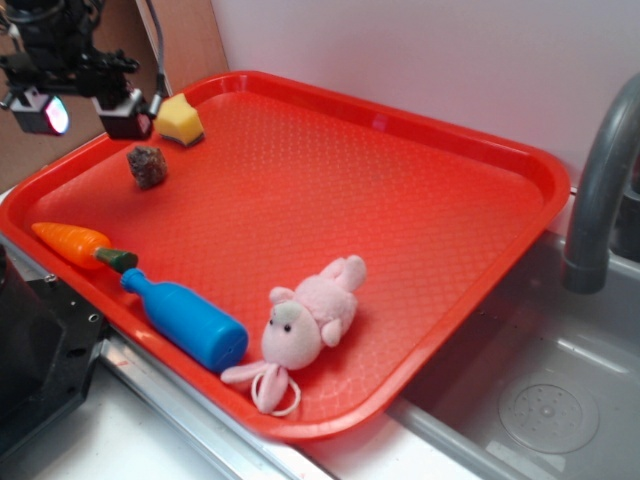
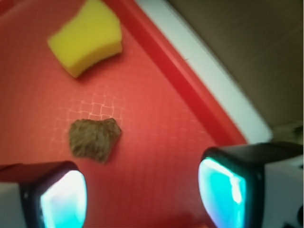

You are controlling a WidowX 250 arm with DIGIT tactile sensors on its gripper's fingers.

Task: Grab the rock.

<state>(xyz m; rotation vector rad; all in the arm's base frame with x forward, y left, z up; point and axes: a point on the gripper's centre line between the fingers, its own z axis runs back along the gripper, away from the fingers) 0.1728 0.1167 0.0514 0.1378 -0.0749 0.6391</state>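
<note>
Fingers (image 2: pixel 142 199): spread wide, holding nothing.
Rock (image 2: pixel 95 138): off-centre, near the left pad.
Risk: closing here shuts on air above it.

Count on the tray (image 1: pixel 520 170): 1 tray, red. On it, 1 rock (image 1: pixel 147 166), brown-grey and lumpy. 1 sponge (image 1: pixel 179 121), yellow. 1 carrot (image 1: pixel 80 245), orange with a green end. 1 bottle (image 1: pixel 187 322), blue. 1 plush bunny (image 1: pixel 310 325), pink. That makes 5 loose items on the tray. Off the tray: 1 faucet (image 1: pixel 600 190), grey, and 1 sink (image 1: pixel 560 400) with 1 drain (image 1: pixel 548 410). 1 gripper (image 1: pixel 85 105), with 2 fingers (image 2: pixel 61 199).
</note>
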